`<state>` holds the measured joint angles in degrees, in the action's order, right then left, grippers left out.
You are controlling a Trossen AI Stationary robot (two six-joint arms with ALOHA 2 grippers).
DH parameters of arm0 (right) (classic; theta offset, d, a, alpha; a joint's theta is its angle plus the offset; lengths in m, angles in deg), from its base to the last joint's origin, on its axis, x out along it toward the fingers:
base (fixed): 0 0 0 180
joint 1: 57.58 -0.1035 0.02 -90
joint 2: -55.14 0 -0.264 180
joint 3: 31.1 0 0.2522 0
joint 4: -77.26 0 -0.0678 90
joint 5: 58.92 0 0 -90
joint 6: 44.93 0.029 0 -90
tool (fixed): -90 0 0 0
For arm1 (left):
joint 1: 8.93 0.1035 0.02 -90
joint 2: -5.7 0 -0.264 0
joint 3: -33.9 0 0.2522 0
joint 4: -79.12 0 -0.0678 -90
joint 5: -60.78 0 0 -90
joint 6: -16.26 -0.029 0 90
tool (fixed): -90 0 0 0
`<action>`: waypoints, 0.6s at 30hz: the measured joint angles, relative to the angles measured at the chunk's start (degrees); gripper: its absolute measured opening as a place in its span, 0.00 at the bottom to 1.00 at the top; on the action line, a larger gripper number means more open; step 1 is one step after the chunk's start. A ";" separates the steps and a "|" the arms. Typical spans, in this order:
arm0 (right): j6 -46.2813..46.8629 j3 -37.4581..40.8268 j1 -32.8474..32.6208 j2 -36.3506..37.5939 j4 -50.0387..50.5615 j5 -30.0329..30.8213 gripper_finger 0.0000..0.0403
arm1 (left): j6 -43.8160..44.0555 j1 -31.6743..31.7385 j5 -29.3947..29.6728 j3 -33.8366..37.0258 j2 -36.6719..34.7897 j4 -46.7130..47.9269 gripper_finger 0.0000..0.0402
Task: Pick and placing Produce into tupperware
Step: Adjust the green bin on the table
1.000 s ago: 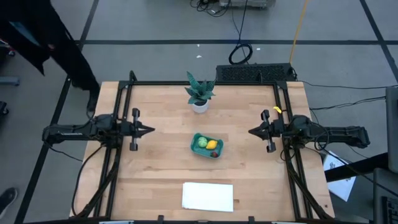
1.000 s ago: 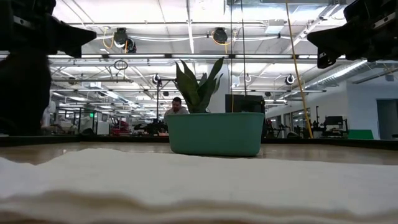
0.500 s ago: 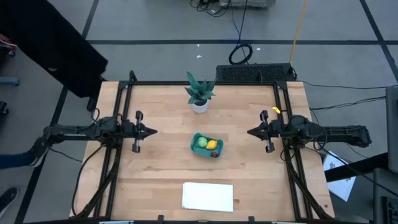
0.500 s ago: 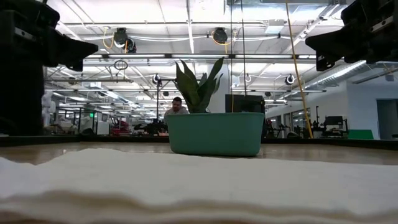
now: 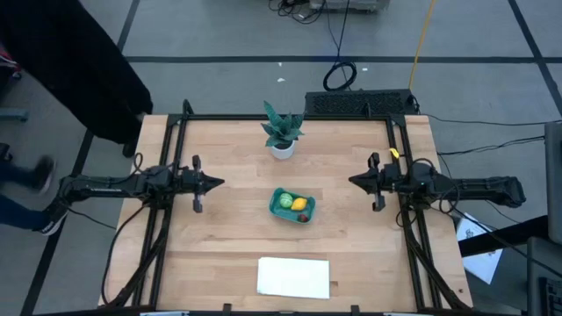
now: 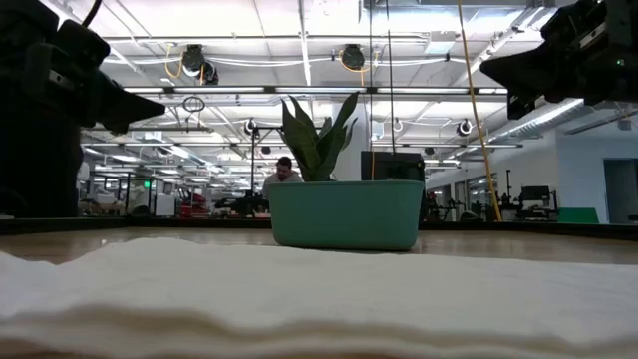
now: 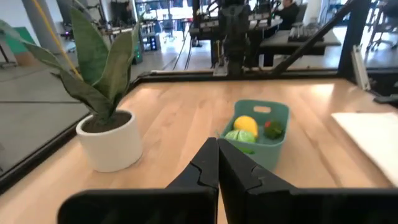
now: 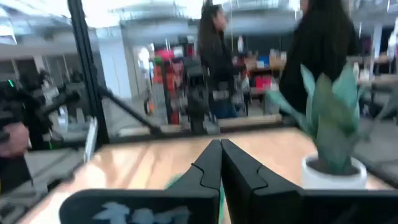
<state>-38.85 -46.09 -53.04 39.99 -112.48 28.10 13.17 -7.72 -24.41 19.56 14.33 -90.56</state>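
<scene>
Two dark grippers hang above the wooden table (image 5: 228, 254), each with its fingers pressed together and holding nothing. From the table's centre in the high view, the left gripper (image 5: 219, 183) sits at nine o'clock and the right gripper (image 5: 353, 183) at three o'clock, tips pointing inward at one another, both well apart from the small teal-green shallow plastic tupperware (image 5: 292, 204) between them. All three produce pieces lie inside it: the round light-green piece (image 5: 285, 201), the yellow lemon-like piece (image 5: 300, 204) beside it, and the smaller dark red piece (image 5: 304, 217) at its five o'clock corner. At twelve o'clock stands a spiky green plant in a white pot (image 5: 282, 130); at six o'clock lies a white flat rectangular sheet (image 5: 293, 276). Beyond the table's ten o'clock corner, a person in dark clothing (image 5: 79, 61) shows
</scene>
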 joint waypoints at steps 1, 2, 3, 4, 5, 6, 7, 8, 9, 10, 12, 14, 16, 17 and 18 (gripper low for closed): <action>-0.16 0.03 0.02 0.08 -0.67 0.04 0.00 | -0.65 0.00 0.00 0.00 0.60 -0.28 0.00; -0.39 0.06 0.00 0.11 -1.56 0.01 0.00 | -1.12 0.00 0.01 0.00 0.99 -0.70 0.00; -0.62 0.08 0.00 0.17 -2.09 0.01 0.00 | -1.71 0.00 0.01 0.00 1.25 -1.38 0.00; -0.65 0.10 0.00 0.10 -1.74 0.01 0.00 | -2.30 0.00 0.04 0.00 1.42 -2.16 0.00; -0.75 0.13 0.00 0.04 -1.17 0.01 0.00 | -3.06 0.00 0.03 0.00 1.48 -2.61 0.00; -0.92 0.13 0.00 0.04 -1.25 0.01 0.00 | -3.70 0.00 0.00 0.00 1.50 -2.80 0.00; -1.13 0.16 0.00 0.04 -1.23 0.00 0.00 | -4.17 0.00 -0.12 0.00 1.50 -3.16 0.00; -1.38 0.17 0.00 0.10 -0.99 0.01 0.00 | -4.44 0.00 -0.23 0.00 1.50 -3.52 0.00; -1.77 0.17 0.00 0.13 -0.70 0.04 0.00 | -4.57 0.00 -0.21 0.00 1.50 -3.78 0.00; -2.38 0.17 0.00 0.11 0.09 0.14 0.00 | -4.55 0.00 0.07 0.00 1.50 -3.71 0.00; -3.04 0.24 0.01 0.04 0.90 1.93 0.00 | -4.34 0.00 1.56 0.00 1.48 -2.60 0.00; -3.37 0.24 0.02 0.08 1.07 5.73 0.00 | -4.28 0.00 3.36 0.00 1.50 -1.11 0.00; -2.66 0.25 0.02 0.08 1.35 10.69 0.00 | -3.80 0.26 5.20 0.00 1.49 -0.36 0.00; -2.30 0.28 0.04 0.07 1.96 12.15 0.00 | -3.56 0.55 5.83 -0.04 1.47 0.42 0.01; -2.24 0.28 0.11 0.07 2.65 12.47 0.00 | -3.20 0.95 6.00 -0.09 1.52 1.01 0.01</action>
<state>-41.09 -45.81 -52.93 40.05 -109.83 40.57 9.96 -6.77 -18.41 19.48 15.85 -89.55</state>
